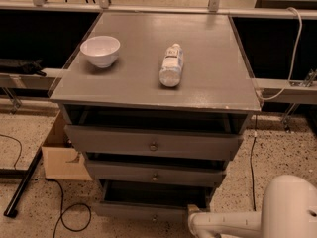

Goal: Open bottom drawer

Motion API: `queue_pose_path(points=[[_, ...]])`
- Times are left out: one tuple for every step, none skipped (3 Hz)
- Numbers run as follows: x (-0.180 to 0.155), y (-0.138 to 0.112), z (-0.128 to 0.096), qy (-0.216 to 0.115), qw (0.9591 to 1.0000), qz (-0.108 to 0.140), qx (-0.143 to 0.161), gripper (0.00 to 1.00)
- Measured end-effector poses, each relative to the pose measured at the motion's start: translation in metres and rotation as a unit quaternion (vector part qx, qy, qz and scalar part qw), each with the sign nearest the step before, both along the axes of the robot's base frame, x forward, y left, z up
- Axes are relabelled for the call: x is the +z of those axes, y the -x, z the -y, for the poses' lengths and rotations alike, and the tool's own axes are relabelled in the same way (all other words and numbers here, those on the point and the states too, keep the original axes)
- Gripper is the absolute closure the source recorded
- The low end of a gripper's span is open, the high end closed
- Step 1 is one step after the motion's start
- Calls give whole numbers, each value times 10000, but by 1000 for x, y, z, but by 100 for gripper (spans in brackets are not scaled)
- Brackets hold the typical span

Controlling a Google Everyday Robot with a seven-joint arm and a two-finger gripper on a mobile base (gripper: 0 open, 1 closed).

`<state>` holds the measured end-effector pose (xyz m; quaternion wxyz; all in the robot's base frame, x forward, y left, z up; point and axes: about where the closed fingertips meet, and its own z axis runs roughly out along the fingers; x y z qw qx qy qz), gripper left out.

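The bottom drawer is the lowest of three grey drawers in the cabinet and stands pulled out, with its dark inside showing. Its small round knob sits at the centre of the front, near the lower edge of the view. My white arm reaches in from the lower right. The gripper is at the right end of the drawer's front, to the right of the knob, and is mostly hidden by the arm. The middle drawer and the top drawer each stand slightly out.
A white bowl and a plastic bottle lying on its side rest on the cabinet top. A cardboard box, a black pole and cables lie on the floor to the left. A white cable hangs at the right.
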<state>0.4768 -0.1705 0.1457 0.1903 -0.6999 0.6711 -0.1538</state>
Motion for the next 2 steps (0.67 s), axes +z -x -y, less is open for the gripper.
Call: queue_pose_path(points=[[-6, 15, 5, -35, 9999, -60, -87, 98], [-6, 15, 5, -35, 9999, -60, -87, 76]])
